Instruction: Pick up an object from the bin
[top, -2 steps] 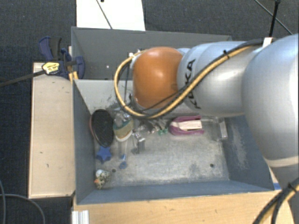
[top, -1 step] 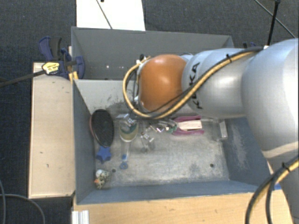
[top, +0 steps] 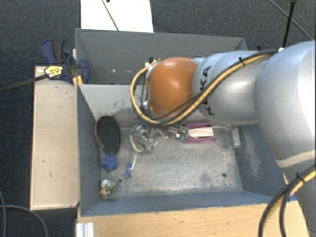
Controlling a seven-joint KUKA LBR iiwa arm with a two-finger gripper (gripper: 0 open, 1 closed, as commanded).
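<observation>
Grey bin (top: 197, 172), black oval brush (top: 107, 134), blue piece (top: 109, 163), pink box (top: 200, 132) inside

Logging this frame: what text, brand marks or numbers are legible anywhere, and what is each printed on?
"KUKA": black letters on the arm's silver wrist link, beside its orange cover.
Pink-and-white box lying under the arm: any print is too blurred to read.
Nothing else is legible.

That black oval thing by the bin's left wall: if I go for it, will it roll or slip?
The black oval thing looks domed and smooth, so it may slip from a pinch. It seems to lie flat by the left wall, so a push would probably slide it, not roll it.
</observation>
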